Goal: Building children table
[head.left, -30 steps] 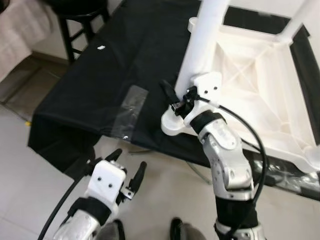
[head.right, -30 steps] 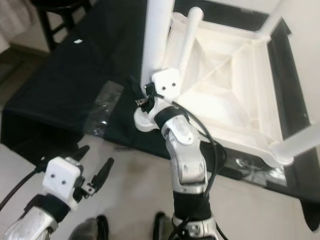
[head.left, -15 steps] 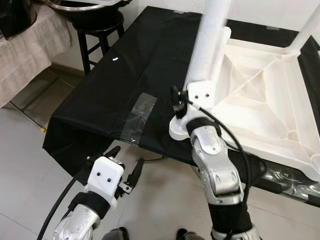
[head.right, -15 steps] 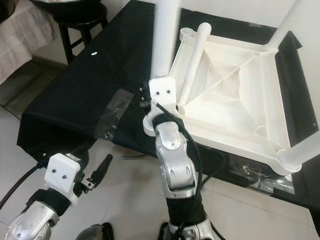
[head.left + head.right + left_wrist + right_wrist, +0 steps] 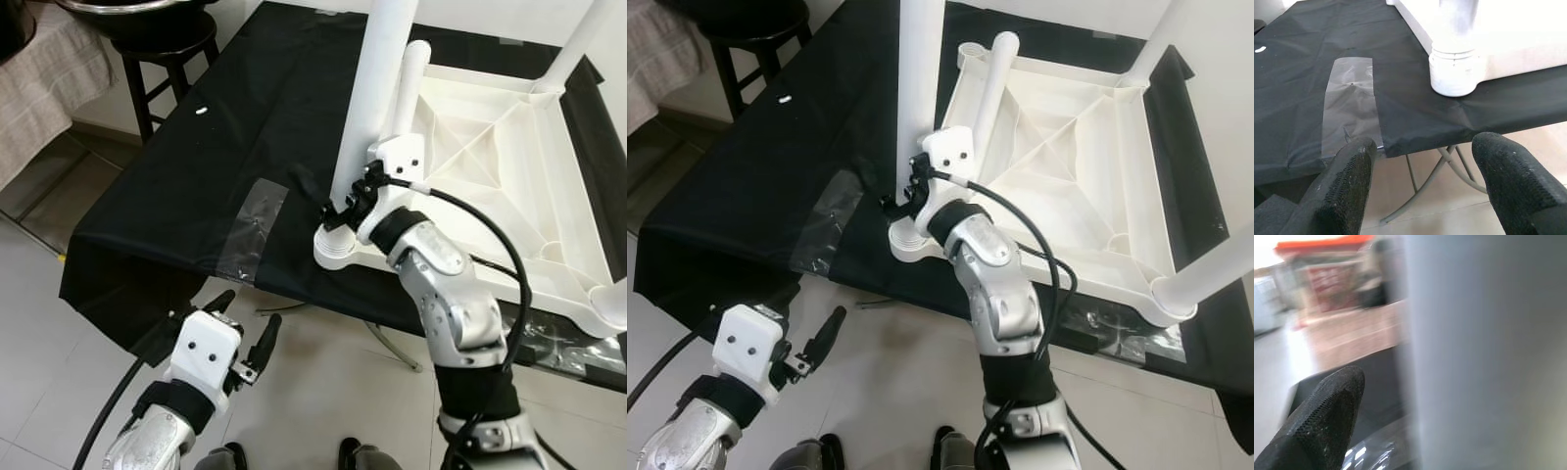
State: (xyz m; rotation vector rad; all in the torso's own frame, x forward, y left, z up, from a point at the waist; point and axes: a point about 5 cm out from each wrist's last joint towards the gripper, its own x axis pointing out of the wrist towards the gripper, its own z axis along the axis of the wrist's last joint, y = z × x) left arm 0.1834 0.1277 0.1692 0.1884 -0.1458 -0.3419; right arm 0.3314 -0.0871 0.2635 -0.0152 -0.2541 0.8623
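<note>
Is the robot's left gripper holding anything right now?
No, the left gripper hangs open and empty over the floor, just in front of the edge of the black cloth.

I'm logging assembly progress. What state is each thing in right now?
Tabletop: upside down on the black cloth.
Near corner leg: upright in its socket.
Loose leg: lying slanted on the tabletop, not fitted.
Far corner leg: upright, fitted.
Right gripper: around the near corner leg's base.
Left gripper: open, idle just in front of the table edge.
Tape strip: stuck flat on the cloth.
</note>
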